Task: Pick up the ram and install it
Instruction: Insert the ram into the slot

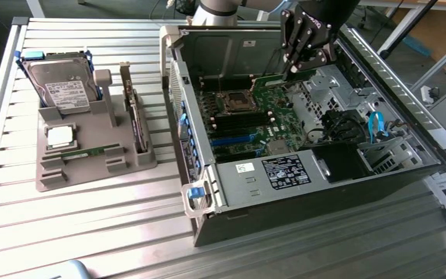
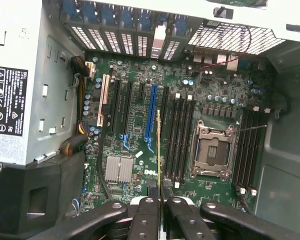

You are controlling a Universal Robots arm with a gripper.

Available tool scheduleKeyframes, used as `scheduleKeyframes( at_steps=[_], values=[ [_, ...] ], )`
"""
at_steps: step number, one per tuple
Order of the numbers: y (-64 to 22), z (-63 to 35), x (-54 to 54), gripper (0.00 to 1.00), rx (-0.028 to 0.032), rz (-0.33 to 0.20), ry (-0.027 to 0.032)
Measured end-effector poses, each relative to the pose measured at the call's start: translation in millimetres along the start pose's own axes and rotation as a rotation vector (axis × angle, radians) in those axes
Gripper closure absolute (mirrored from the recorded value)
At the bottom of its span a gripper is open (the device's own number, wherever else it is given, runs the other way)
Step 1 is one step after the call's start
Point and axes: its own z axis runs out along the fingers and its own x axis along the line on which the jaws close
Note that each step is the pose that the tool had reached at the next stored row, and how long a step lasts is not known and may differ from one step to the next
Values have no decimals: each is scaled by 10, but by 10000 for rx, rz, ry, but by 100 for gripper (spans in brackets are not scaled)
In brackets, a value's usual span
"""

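Gripper [image 2: 161, 202] closed on the ram [image 2: 159, 145], a thin stick seen edge-on between its fingers, held over the motherboard [image 2: 220, 97] just beside the black memory slots [image 2: 179, 140], inside the open computer case [image 1: 285, 192], gripper in the exterior view's upper right, case on the slatted tabletop [image 1: 91, 226]

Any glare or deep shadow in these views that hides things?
Exterior view: strong glare streaks on the slatted table; the computer case interior is visible. Wrist view: the case's rim is washed out, the black shroud sinks into shadow, motherboard evenly lit.
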Motion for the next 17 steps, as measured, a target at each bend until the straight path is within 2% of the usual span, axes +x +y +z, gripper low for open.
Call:
scheduleKeyframes(
  at_steps=[17],
  values=[
    [-1, 40, 2, 87, 0, 0, -1]
  ],
)
